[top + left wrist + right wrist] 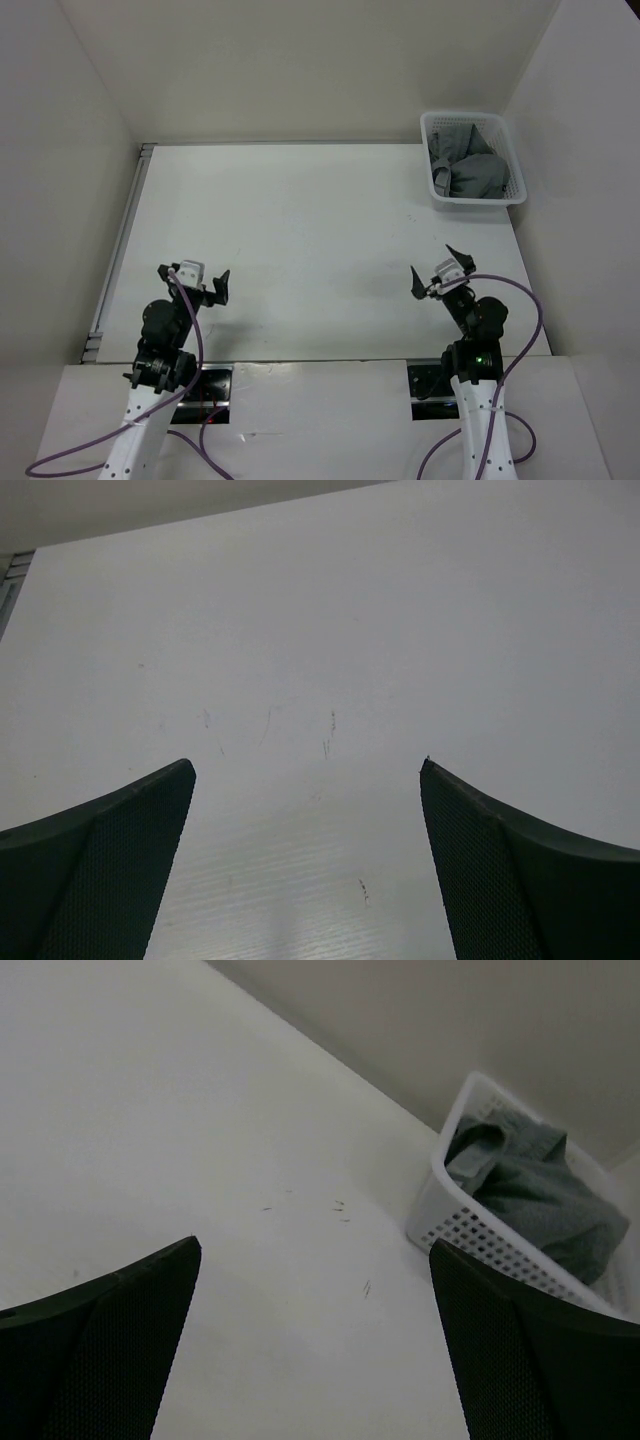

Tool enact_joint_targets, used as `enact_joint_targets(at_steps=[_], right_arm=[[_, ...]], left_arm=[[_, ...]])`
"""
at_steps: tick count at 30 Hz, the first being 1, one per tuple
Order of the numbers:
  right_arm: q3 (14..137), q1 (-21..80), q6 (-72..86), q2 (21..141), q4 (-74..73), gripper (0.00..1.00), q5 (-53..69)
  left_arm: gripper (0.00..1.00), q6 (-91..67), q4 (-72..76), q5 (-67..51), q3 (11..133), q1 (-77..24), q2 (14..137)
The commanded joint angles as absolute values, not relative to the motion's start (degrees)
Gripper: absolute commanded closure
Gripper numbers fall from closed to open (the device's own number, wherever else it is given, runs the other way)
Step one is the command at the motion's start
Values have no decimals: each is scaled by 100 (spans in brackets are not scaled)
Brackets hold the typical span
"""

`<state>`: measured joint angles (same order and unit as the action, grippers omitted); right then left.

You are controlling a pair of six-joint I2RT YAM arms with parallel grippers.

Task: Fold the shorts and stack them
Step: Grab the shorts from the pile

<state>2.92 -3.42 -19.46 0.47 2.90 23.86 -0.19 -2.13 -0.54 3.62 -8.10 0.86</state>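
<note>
Both arms hung empty: the left pincer (194, 277) gaped wide over bare counter (300, 220), and the right pincer (435, 266) stood just as open. The shorts (470, 165) lay crumpled in the white basket (476, 203), well ahead and right of the right pincer, far from the left. The right arm looked better placed to reach first, spread ready to pinch fabric.

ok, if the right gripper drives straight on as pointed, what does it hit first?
Probably bare table: the right gripper is open and angled down at it. The basket holding the shorts sits right of that line; depth unclear.
</note>
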Motion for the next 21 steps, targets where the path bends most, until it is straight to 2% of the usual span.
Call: enact_joint_targets(at_steps=[1, 2, 3, 4, 5, 8, 12, 13, 15, 16, 19, 21], right_arm=[[358, -369, -5545, 0, 41, 0, 4157], [456, -369, -6503, 0, -496, 0, 4331], [535, -369, -6513, 0, -440, 0, 4333], [684, -369, -5930, 0, 65, 0, 4202], [746, -369, -4567, 52, 531, 0, 3662], [1325, -237, -4684, 245, 590, 0, 3174], [2940, -185, -4195, 1578, -341, 0, 3068], [3849, -185, -3966, 2644, -821, 0, 2928], [4812, -185, -3009, 3756, -1386, 0, 2287], [5652, -185, -2719, 4736, -1989, 0, 2137], [6608, 131, -1174, 5658, -2303, 0, 1348], [7133, 439, -356, 6335, -2495, 0, 681]], left_arm=[[0, 0, 667, 119, 316, -773, -9], [0, 0, 825, 254, 316, -773, -9], [0, 0, 1078, 194, 377, -773, -9], [0, 0, 1151, -477, 448, -773, 43], [0, 0, 1273, -483, 448, -773, 44], [0, 0, 1714, -45, 763, -826, 201], [0, 0, 1091, -97, 1799, -826, 1184], [0, 0, 1029, -97, 2063, -826, 1978], [0, 0, 696, 87, 3113, -826, 2966], [0, 0, 433, 88, 3564, -774, 4067], [0, 0, -1042, -253, 5318, -633, 6029], [0, 0, -1782, -491, 5799, -633, 6572]])
